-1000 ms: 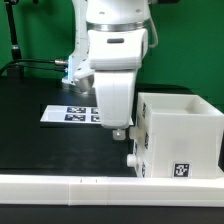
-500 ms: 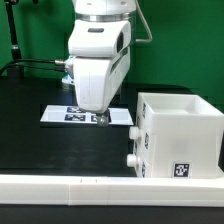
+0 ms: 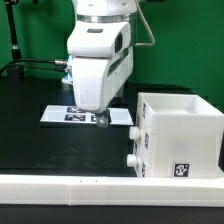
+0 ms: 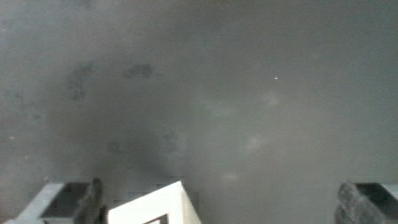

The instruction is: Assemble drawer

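Note:
The drawer's white cube-like housing (image 3: 180, 135) stands at the exterior view's right, open on top, with a square tag on its front. Two small knobs (image 3: 132, 133) stick out of its left face, one above the other; the trays behind them are hard to tell apart from the housing. My gripper (image 3: 100, 120) hangs left of the housing, apart from it, low over the marker board (image 3: 62, 113). In the wrist view my gripper (image 4: 217, 206) is open and empty, with one fingertip (image 4: 63, 205) at each side and a white corner of the marker board (image 4: 157, 206) between them.
A long low white rail (image 3: 90, 186) runs along the front edge of the black table. A green wall stands behind. A cable runs to the arm from the exterior view's left.
Since one second ago my gripper has moved to the exterior view's left, away from the housing's knobs, to over the marker board. In the last half second it has hardly moved.

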Robot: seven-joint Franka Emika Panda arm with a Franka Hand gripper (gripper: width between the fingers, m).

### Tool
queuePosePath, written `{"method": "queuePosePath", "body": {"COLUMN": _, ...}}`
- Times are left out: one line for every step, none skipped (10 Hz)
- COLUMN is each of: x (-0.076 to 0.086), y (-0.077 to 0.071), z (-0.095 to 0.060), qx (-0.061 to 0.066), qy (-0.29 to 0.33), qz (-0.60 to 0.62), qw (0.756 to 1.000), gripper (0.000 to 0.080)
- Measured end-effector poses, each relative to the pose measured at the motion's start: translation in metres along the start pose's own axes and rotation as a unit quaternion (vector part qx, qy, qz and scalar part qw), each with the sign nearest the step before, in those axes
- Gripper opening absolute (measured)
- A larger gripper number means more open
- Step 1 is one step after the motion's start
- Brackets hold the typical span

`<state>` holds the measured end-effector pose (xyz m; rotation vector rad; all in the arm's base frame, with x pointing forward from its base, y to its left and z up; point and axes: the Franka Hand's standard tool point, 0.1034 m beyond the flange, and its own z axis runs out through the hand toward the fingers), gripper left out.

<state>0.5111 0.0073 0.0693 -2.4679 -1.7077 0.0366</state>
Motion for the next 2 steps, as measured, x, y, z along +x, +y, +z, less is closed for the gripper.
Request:
{"method": "queuePosePath", "body": {"x": -0.0001, "y": -0.0002, "z": 0.0005, "qx": 0.000, "qy": 0.000, "qz": 0.000, "qw": 1.000, "gripper": 0.0649}}
{"method": "queuePosePath", "body": {"x": -0.0001, "y": -0.0004, "z": 0.0010, "qx": 0.001, "qy": 0.000, "qz": 0.000, "qw": 1.000, "gripper": 0.0649}}
